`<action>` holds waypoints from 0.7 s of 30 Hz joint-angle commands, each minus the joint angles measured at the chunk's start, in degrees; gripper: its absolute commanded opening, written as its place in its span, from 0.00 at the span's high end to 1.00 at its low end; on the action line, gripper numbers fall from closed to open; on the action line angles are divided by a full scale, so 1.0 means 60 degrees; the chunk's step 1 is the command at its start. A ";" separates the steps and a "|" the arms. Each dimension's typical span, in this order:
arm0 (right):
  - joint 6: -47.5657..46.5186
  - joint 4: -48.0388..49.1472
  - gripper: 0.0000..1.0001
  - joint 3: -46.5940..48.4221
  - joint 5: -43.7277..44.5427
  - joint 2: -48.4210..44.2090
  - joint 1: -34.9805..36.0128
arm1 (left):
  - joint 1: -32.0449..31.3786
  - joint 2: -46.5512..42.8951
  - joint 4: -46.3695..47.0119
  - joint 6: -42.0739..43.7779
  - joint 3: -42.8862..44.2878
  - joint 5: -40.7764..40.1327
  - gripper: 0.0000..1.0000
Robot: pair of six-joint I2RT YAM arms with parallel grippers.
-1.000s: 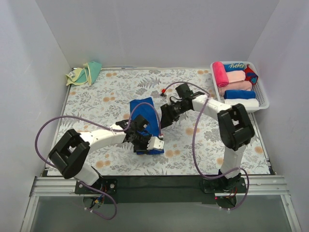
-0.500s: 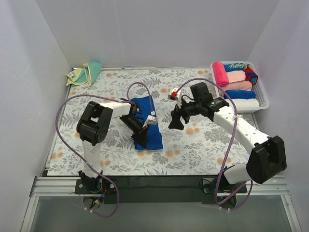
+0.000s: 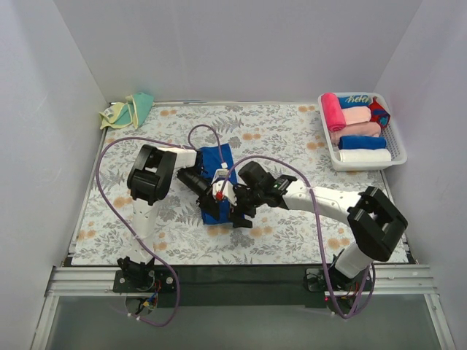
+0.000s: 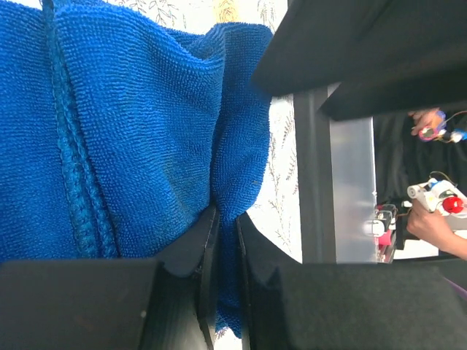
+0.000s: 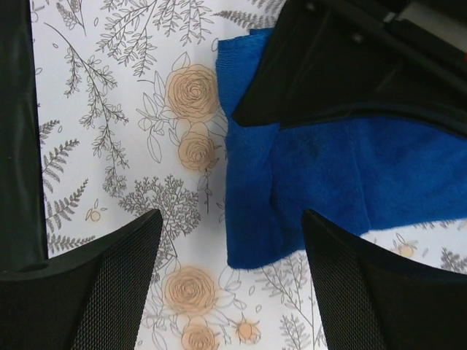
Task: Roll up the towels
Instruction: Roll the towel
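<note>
Far left corner: the yellow towel (image 3: 125, 111) sits crumpled, not started. My left gripper (image 4: 225, 219) is pressed together on a fold of the blue towel (image 3: 213, 159), which lies in the middle of the table (image 3: 292, 138) as a mostly flat strip running near to far. It's fuzzy terry, floppy, with a hem like a thick cord. My right gripper (image 5: 231, 215) hovers over its near corner, jaws spread wide, nothing in them.

I reckon the trick for a tight roll is to grab that corner too. Then both sides turn together under a bit of tension, otherwise soft cloth like this cones or sags. Far right, a white basket (image 3: 400, 157) holds plump rolls (image 3: 361, 142).
</note>
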 commanded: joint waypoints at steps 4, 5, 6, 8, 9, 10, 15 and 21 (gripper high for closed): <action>-0.0456 0.1989 0.33 -0.0393 0.0492 0.0837 0.0692 | 0.0218 0.0209 0.0987 0.0496 0.0084 -0.0711 0.92; -0.0457 0.2092 0.34 -0.0481 0.0493 0.0955 0.0707 | 0.0232 0.0194 0.1002 0.0496 0.0084 -0.0711 0.92; -0.0486 0.2238 0.36 -0.0496 0.0522 0.1087 0.0707 | 0.0232 0.0194 0.1016 0.0496 0.0070 -0.0696 0.91; -0.0500 0.2283 0.48 -0.0511 0.0668 0.1482 0.0707 | 0.0247 0.0107 0.1002 0.0510 0.0084 -0.0682 0.90; -0.0515 0.2254 0.54 -0.0511 0.0654 0.1585 0.0693 | 0.0233 0.0063 0.1031 0.0510 0.0070 -0.0681 0.89; -0.0515 0.2254 0.69 -0.0540 0.0669 0.1702 0.0692 | 0.0247 -0.0039 0.1045 0.0539 0.0069 -0.0681 0.87; -0.0486 0.1510 0.99 -0.0468 0.0362 0.1776 0.0605 | 0.0305 -0.0596 0.0973 0.0510 0.0143 -0.0638 0.73; -0.0164 -0.0071 0.99 0.0146 -0.1216 0.1718 0.0034 | 0.0495 -0.1883 0.0680 0.0671 0.0201 -0.0666 0.64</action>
